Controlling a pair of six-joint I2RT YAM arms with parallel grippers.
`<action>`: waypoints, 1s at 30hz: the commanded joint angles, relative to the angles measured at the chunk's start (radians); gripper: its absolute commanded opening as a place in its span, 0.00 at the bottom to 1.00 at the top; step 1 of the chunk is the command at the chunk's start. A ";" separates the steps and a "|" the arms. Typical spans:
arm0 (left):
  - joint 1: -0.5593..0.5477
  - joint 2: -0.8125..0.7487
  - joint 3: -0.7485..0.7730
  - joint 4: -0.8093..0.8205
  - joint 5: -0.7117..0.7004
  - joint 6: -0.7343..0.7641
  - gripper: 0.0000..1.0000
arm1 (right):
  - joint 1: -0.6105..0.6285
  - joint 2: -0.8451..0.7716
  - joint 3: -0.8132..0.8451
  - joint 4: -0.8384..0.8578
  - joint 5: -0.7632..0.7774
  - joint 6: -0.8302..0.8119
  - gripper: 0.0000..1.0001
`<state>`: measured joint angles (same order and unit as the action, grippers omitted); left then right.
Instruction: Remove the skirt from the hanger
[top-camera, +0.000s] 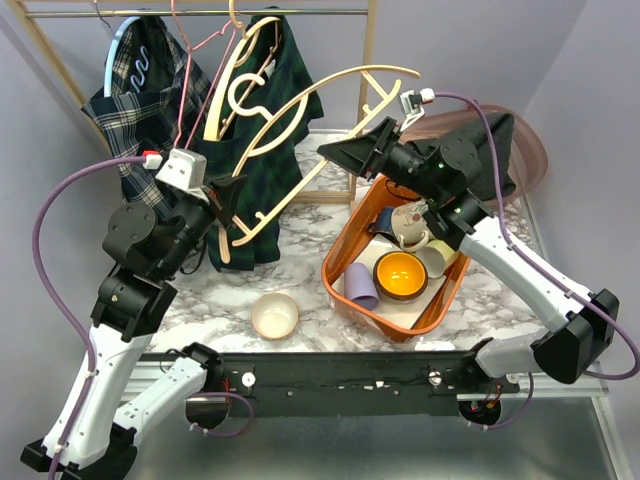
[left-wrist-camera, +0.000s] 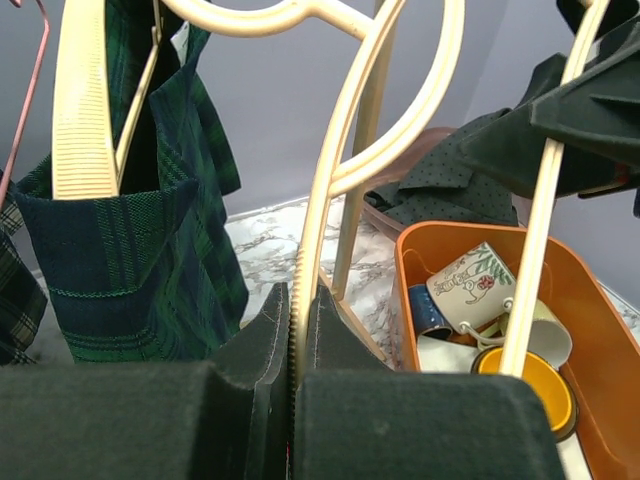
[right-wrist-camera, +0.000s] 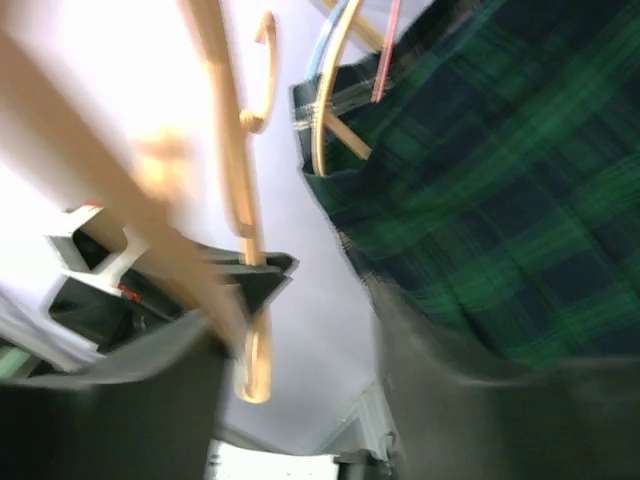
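Note:
A dark green plaid skirt (top-camera: 268, 120) hangs from the rail on a ribbed cream hanger (top-camera: 222, 95); it also shows in the left wrist view (left-wrist-camera: 120, 240) and the right wrist view (right-wrist-camera: 500, 200). My left gripper (top-camera: 228, 203) is shut on the lower end of a second, large cream hanger (top-camera: 330, 85), which rises tilted to the right in front of the skirt. In the left wrist view this hanger's toothed arm (left-wrist-camera: 310, 250) sits between the pads. My right gripper (top-camera: 345, 152) is open beside that hanger's upper arm, whose bar (right-wrist-camera: 235, 180) runs past its left finger; this view is blurred.
A black-and-white plaid garment (top-camera: 135, 95) on a blue hanger and a pink wire hanger (top-camera: 190, 70) hang at the left of the wooden rack (top-camera: 360, 100). An orange bin (top-camera: 345, 240) holds mugs and a yellow bowl. A small bowl (top-camera: 275, 315) sits near the front. A dark garment (top-camera: 505, 135) lies at back right.

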<state>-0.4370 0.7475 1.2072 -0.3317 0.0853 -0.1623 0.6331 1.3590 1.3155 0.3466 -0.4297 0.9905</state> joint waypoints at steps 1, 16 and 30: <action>0.004 -0.016 0.005 0.037 0.105 -0.043 0.00 | 0.010 0.011 0.013 0.216 0.013 0.053 0.44; 0.004 -0.039 0.034 0.134 0.507 -0.368 0.73 | 0.008 0.017 -0.104 0.699 -0.191 0.226 0.01; 0.006 -0.036 -0.029 0.358 0.663 -0.596 0.00 | -0.006 0.115 -0.111 0.922 -0.290 0.415 0.13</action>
<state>-0.4252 0.7094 1.1790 -0.0605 0.6743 -0.7078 0.6285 1.4746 1.2140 1.2278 -0.6689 1.3540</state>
